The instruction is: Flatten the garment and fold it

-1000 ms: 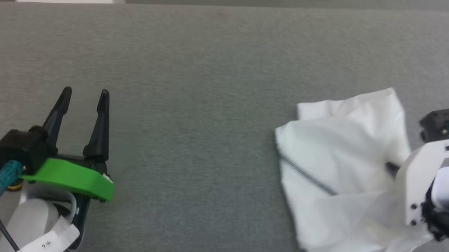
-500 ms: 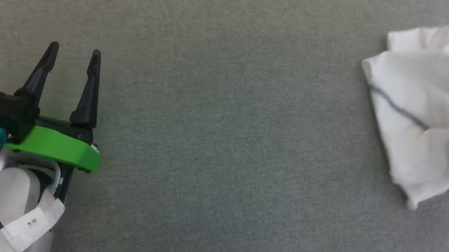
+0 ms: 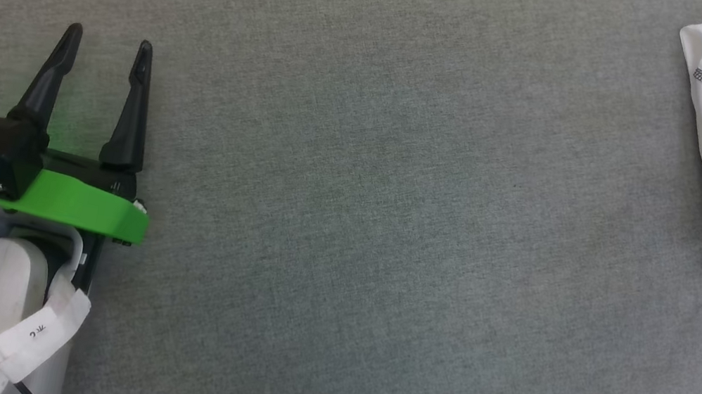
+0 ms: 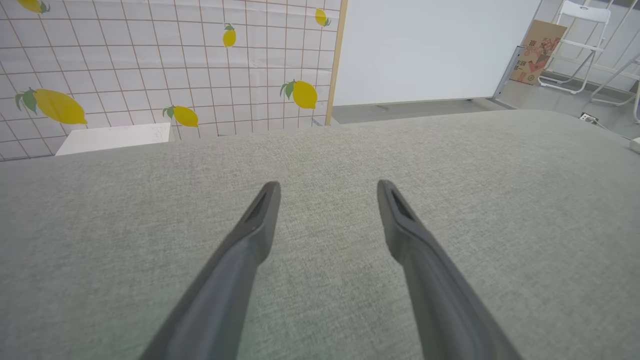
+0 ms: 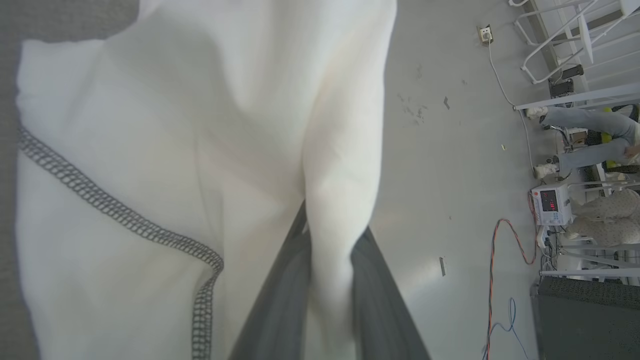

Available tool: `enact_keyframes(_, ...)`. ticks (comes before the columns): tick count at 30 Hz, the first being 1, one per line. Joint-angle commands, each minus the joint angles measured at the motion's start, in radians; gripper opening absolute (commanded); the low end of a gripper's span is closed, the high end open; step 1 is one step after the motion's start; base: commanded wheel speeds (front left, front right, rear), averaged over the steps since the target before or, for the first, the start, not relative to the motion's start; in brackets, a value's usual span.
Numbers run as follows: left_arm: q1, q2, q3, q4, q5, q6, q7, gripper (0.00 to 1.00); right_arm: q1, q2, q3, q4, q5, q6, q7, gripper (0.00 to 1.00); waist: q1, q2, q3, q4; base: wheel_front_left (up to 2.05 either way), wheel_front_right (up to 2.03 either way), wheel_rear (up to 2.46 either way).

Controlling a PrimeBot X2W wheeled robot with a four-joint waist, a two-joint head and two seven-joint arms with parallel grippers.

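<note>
Nearest, at the lower left of the head view: left gripper point(image 3: 110, 35), fingers spread wide, nothing between them, poised low over bare grey cloth-covered counter point(image 3: 394, 197). Ahead of those fingers in the left wrist view, just more open counter.

Further out, in the right wrist view: right gripper point(image 5: 332, 227), pressed close on a thick fold of the garment point(image 5: 150, 125), white cloth bunched between the two dark fingers and hiding their tips. Beside the pinch, a grey stitched seam point(image 5: 115, 210) curving across the fabric. Beyond the cloth, floor point(image 5: 440, 175), so probably a grasp close to the counter's right edge.

Farthest right in the head view: garment folded up at the top right corner, much of it cut off by the frame, so overall shape hard to call. Visible part lying roughly near-to-far, seam slanting across it.

Key relation: garment well apart from the left gripper, off to its right across a wide stretch of bare counter; right arm plainly the nearer one, already holding. Likely need, as a judgement: set the folded bundle down at the counter's right side and let go, left gripper not needed. Folding already done.
</note>
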Motion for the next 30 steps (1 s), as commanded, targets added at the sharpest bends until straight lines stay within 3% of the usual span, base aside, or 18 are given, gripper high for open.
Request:
enact_keyframes(1, -0.005, 0.009, 0.004, 0.001, -0.004, 0.007, -0.003, 1.00, -0.020, 0.005, -0.019, 0.003, -0.028, -0.002, -0.019, 0.23, -0.0001, -0.0001, -0.014, 0.003, 0.00, 0.00, 0.00)
enact_keyframes(2, -0.002, 0.008, 0.005, 0.005, -0.007, 0.008, -0.006, 1.00, -0.019, 0.005, -0.027, 0.010, -0.045, -0.002, -0.028, 0.82, -0.0001, -0.0001, -0.024, 0.005, 0.00, 0.00, 0.00)
enact_keyframes(3, 0.001, 0.006, 0.004, 0.010, -0.010, 0.009, -0.010, 1.00, -0.017, 0.010, -0.036, 0.011, -0.056, -0.002, -0.033, 1.00, -0.0001, -0.0001, -0.035, 0.006, 0.00, 0.00, 0.00)
enact_keyframes(8, 0.020, -0.023, -0.009, 0.058, -0.027, 0.012, -0.044, 1.00, 0.009, 0.011, -0.074, 0.001, -0.055, -0.002, -0.132, 1.00, -0.0001, -0.0001, -0.124, 0.028, 0.00, 0.00, 0.00)
enact_keyframes(15, 0.064, -0.067, -0.016, 0.141, -0.058, 0.017, -0.084, 1.00, 0.103, 0.008, -0.054, -0.041, 0.081, -0.002, -0.271, 1.00, -0.0001, -0.0001, -0.269, 0.084, 0.00, 0.00, 0.00)
enact_keyframes(22, 0.116, -0.101, -0.017, 0.202, -0.088, 0.022, -0.103, 1.00, 0.282, 0.048, -0.006, -0.220, 0.277, -0.002, -0.401, 1.00, -0.0001, -0.0001, -0.386, 0.165, 0.00, 0.00, 0.00)
enact_keyframes(30, 0.144, -0.126, -0.027, 0.245, -0.107, 0.023, -0.109, 1.00, 0.527, 0.157, 0.034, -0.437, 0.368, -0.002, -0.523, 1.00, -0.0001, -0.0001, -0.459, 0.262, 0.00, 0.00, 0.00)
